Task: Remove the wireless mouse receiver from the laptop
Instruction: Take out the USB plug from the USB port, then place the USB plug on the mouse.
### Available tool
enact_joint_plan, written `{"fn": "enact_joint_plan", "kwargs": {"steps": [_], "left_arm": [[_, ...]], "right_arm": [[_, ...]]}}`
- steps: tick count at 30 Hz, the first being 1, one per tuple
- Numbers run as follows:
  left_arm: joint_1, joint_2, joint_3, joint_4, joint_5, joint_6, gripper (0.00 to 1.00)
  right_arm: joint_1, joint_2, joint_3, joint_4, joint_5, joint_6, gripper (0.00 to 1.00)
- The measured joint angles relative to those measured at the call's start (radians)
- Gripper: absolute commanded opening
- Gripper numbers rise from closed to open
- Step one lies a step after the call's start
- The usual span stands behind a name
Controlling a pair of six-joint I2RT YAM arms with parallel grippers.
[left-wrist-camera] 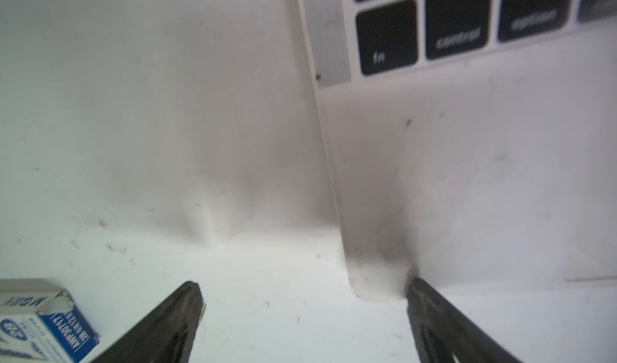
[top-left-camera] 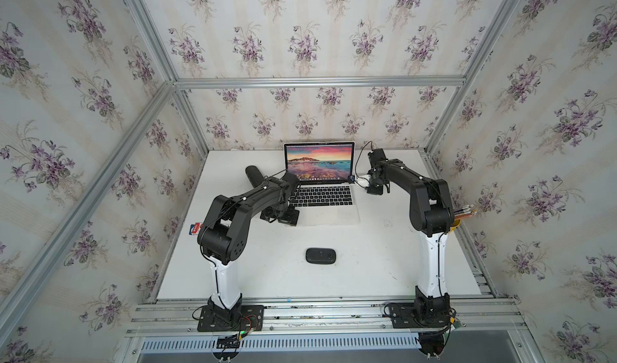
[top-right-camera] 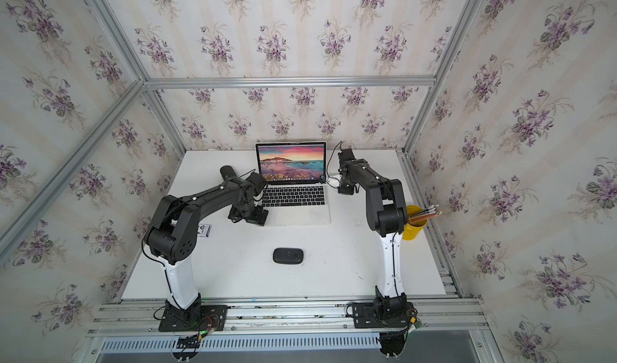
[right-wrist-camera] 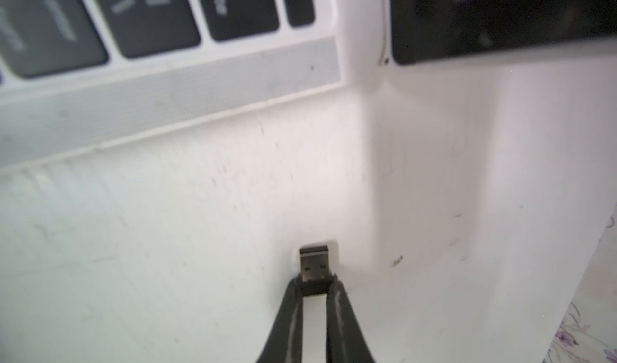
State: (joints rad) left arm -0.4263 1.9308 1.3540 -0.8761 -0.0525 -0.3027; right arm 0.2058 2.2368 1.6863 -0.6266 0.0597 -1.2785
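Right wrist view shows the right tool (right-wrist-camera: pixel 314 286) pinched shut on the receiver (right-wrist-camera: pixel 313 268), a tiny black stub with a shiny metal plug. The plug sticks out past the black fingertips (right-wrist-camera: pixel 290 304) and is bare all the way, so it is out of the laptop (right-wrist-camera: pixel 173 111). The receiver hangs over the white table (right-wrist-camera: pixel 167 244), near the side of the laptop by the hinge corner, with a strip of bare table between them. I cannot tell if it touches the table. Left wrist view shows the left tool (left-wrist-camera: pixel 304 289) spread wide with nothing in it. The front corner of the laptop sits between its two fingers, very close to one finger (left-wrist-camera: pixel 427 311). A small blue and white box (left-wrist-camera: pixel 50 324) lies on the table beside the other finger. In both top views the laptop stands open at the far middle of the table, and its screen shows a pink and orange sea. The left arm reaches to its left front corner and the right arm to its right side. A black mouse (top-left-camera: pixel 320 255) lies alone, well apart from the laptop. A long black case (top-left-camera: pixel 252 175) lies left of the screen. A yellow cup of pencils (top-right-camera: pixel 414 227) stands by the right edge.
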Motion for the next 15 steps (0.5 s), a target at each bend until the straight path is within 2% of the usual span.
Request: {"fn": "enact_joint_plan", "kwargs": {"steps": [5,9,15], "left_arm": [[-0.028,-0.079,0.041,0.010,-0.006,0.011,0.99],[-0.046,-0.171,0.050,0.050,-0.006,0.014,0.99],[-0.051,-0.368,-0.072,0.157,-0.044,0.003,0.99]], "right_arm": [[0.045,-0.106,-0.117,-0.051,0.028,0.047,0.00],[0.117,-0.256,-0.211,-0.044,0.025,0.097,0.00],[0.317,-0.452,-0.338,-0.041,0.040,0.214,0.00]]}}
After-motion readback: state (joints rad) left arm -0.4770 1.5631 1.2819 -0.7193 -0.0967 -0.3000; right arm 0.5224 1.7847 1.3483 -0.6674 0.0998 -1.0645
